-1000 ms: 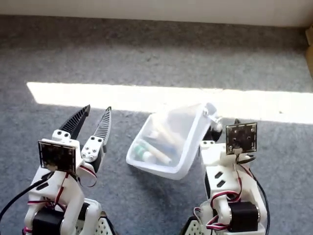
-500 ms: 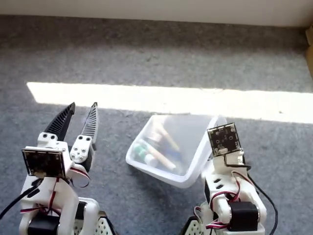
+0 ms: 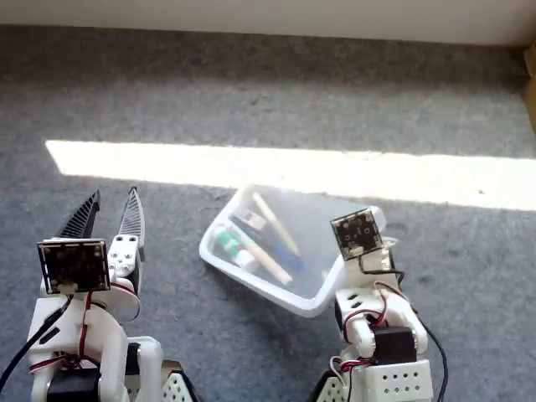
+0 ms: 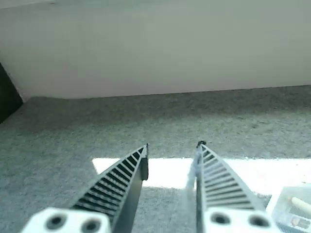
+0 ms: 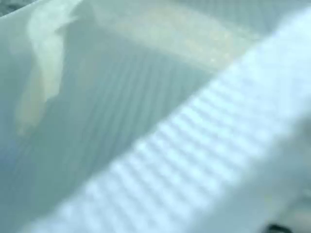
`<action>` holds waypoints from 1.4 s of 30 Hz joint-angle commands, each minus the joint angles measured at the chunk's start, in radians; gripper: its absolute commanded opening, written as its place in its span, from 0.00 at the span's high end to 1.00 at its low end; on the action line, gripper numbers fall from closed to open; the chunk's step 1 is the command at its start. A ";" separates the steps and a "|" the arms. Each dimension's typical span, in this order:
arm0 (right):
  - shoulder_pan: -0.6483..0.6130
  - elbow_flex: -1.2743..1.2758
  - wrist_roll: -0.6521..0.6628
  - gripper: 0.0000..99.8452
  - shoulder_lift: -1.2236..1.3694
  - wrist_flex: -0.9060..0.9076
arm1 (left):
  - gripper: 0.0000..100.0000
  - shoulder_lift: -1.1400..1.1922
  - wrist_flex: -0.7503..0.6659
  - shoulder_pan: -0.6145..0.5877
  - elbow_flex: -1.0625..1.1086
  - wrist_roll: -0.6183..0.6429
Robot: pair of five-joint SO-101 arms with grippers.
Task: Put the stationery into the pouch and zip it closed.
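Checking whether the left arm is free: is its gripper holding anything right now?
No, the left gripper stands open, with nothing but grey carpet showing in the gap.

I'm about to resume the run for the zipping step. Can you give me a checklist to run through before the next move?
1. Stationery inside the pouch: ok. The pencil and a green-capped item lie within it.
2. Left gripper open and apart from the pouch: ok.
3. Right arm at the pouch's near edge: ok.
4. Zipper closed: cannot tell. The right wrist view has the zipper teeth close up, not their full run.
5. Zip puller located: cannot tell.
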 commanded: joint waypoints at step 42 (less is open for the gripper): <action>-0.394 -0.205 -0.321 0.75 0.664 -0.794 | 0.83 -0.002 0.061 -0.323 0.079 0.204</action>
